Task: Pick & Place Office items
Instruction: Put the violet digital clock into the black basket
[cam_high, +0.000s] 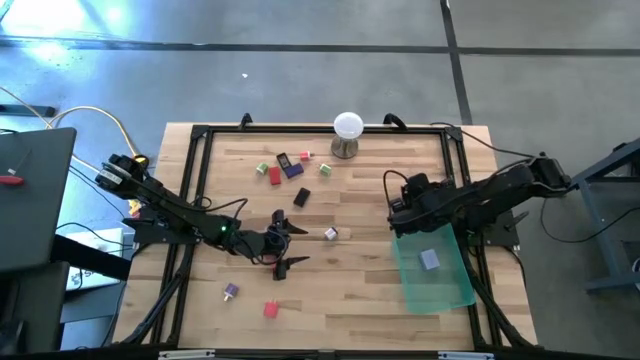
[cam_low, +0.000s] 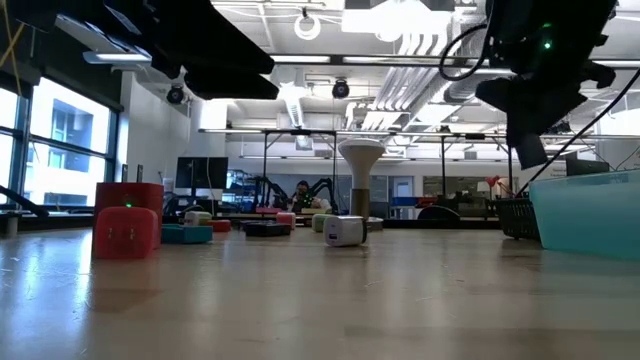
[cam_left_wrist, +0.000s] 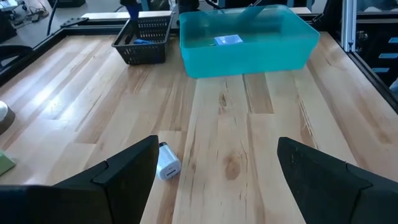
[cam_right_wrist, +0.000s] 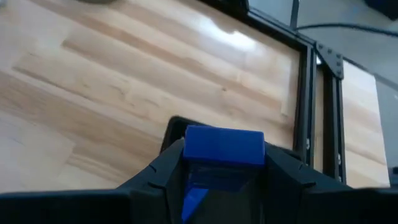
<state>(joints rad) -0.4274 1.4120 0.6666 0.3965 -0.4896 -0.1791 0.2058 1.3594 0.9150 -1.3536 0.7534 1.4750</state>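
My right gripper (cam_high: 398, 207) hangs above the table beside the far end of the translucent green tray (cam_high: 445, 290), shut on a blue block (cam_right_wrist: 224, 147). My left gripper (cam_high: 285, 245) stands open near the table's middle, well above the wood, with nothing between its fingers (cam_left_wrist: 217, 143). A small white piece (cam_left_wrist: 168, 163) lies on the table just beside one of its fingers. More office items lie toward the far edge: red (cam_high: 274, 176), purple (cam_high: 292, 170), pale green (cam_high: 326, 169) and black (cam_high: 301, 196). A lavender piece (cam_high: 430, 260) lies in the tray. My right gripper pinches the blue block between its two fingers, one finger on each of two opposite sides (cam_right_wrist: 186, 155). The fingers slant down toward the table. The block's top end sticks out past the fingertips, and it is lifted clear of the wood.
A white ball on a metal stand (cam_high: 347, 132) stands at the far edge. A black mesh basket (cam_left_wrist: 144, 38) sits next to the tray's far end. A purple piece (cam_high: 231, 291) and a red piece (cam_high: 270, 309) lie near the front edge. A black frame (cam_high: 195, 180) rims the table.
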